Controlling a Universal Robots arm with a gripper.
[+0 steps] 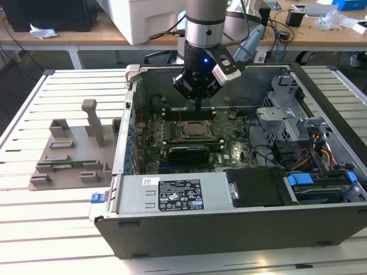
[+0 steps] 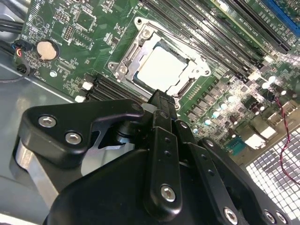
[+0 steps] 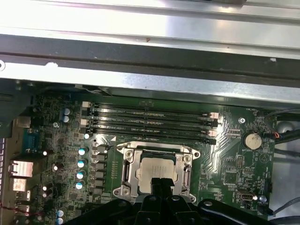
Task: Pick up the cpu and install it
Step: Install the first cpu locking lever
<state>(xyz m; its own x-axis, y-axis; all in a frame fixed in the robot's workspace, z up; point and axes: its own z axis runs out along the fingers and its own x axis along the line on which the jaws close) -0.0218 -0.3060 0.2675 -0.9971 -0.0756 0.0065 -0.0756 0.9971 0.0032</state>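
The cpu (image 2: 164, 70) is lying flat inside the socket frame (image 2: 123, 65) on the motherboard (image 2: 79, 28), its silvery-white metal top facing up. It is sitting square with the frame, edges running parallel to the frame's sides. In the first wrist view the cpu (image 3: 154, 169) is showing as a pale square just beside the memory slots (image 3: 150, 123). In the exterior view it (image 1: 195, 130) is resting level, near the middle of the open case (image 1: 172, 229).

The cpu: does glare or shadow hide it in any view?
In the second wrist view the cpu looks washed-out white from glare; in the first wrist view it is evenly lit and the end effector covers its near edge; in the exterior view it appears dim.
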